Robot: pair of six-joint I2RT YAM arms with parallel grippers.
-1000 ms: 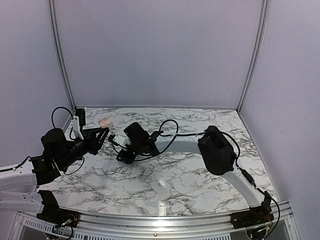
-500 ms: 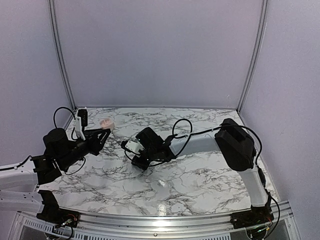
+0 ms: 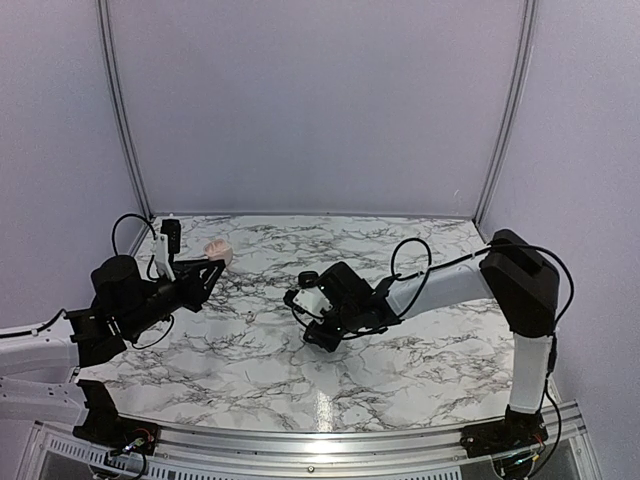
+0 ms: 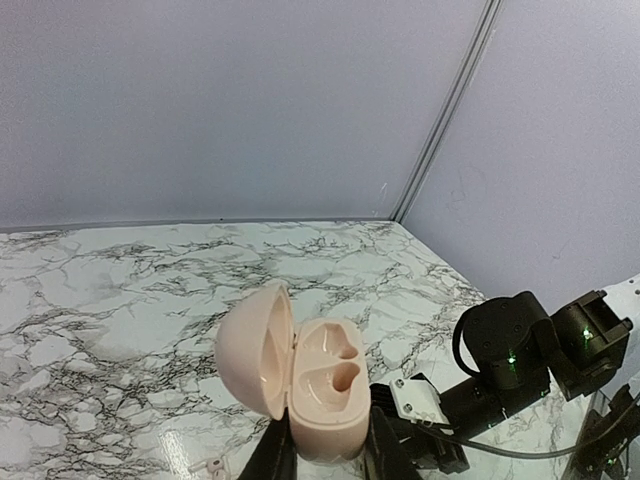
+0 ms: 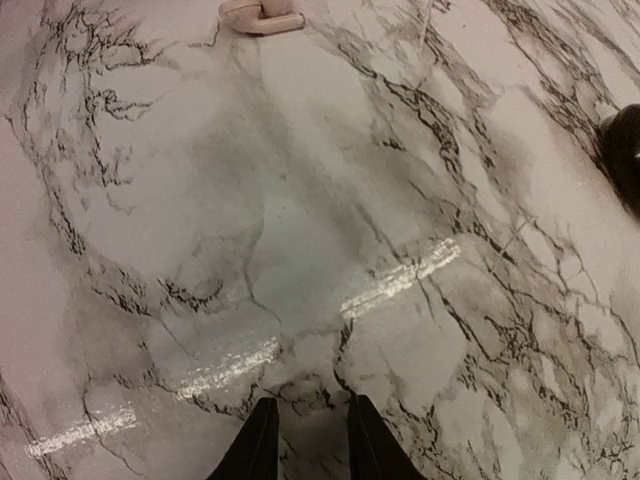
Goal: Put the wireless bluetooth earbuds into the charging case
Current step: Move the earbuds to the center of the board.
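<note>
The charging case (image 4: 325,385) is pale pink and hangs above the marble with its lid (image 4: 252,348) swung open to the left. Both wells are empty. My left gripper (image 4: 325,452) is shut on the case's lower body; from above, the case (image 3: 218,250) sits at the tips of the left gripper (image 3: 210,264). A small pale pink earbud (image 4: 210,466) lies on the table below the case, and a pale pink earbud (image 5: 262,14) lies far ahead of my right gripper (image 5: 312,420). The right gripper (image 3: 318,338) hovers low mid-table, jaws narrowly apart with nothing between them.
A black rounded lump (image 5: 625,150) rests on the marble to the right of the right gripper, also seen from above as a black lump (image 3: 308,278). Wall panels close in the marble table (image 3: 420,370) at the back and sides. Cables loop over the right arm.
The right arm has pulled away from the case, to the right and nearer, and its jaws have narrowed. The left gripper still holds the case at about the same height.
</note>
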